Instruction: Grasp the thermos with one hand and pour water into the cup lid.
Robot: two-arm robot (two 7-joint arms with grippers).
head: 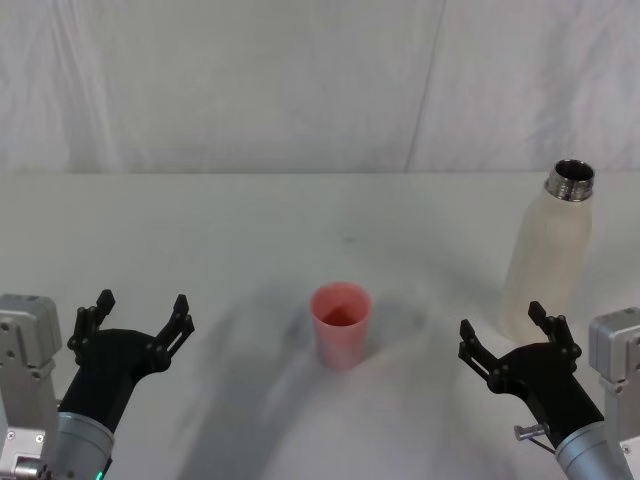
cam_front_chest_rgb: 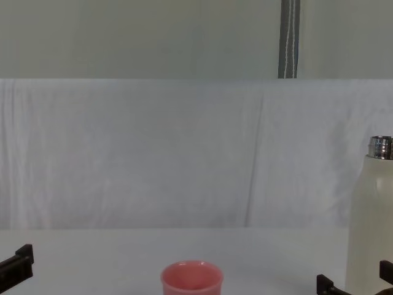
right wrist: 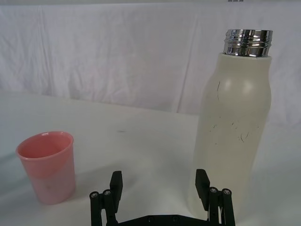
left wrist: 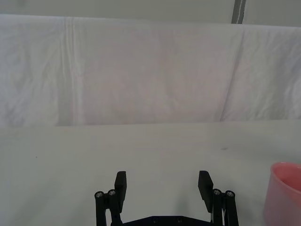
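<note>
Standing upright at far right, uncapped, thermos (head: 548, 262) sits just ahead of right gripper (head: 507, 342), jaws spread, probably lined up for a side grasp. Left gripper (head: 138, 315) idles at near left, jaws released. Cup lid (head: 341, 324) waits mid-table, mouth up.

A white table (head: 250, 230) meets a white draped backdrop (head: 300, 80).

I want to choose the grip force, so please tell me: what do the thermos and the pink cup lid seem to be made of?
The thermos: the body looks like cream-white matte coating, probably over metal, with fine dark scuff marks. Its neck is shiny threaded steel that mirrors the surroundings. The cup lid: likely plastic, with smooth pink walls, a plain rim and a slight gloss. Its weight cannot be judged.
</note>
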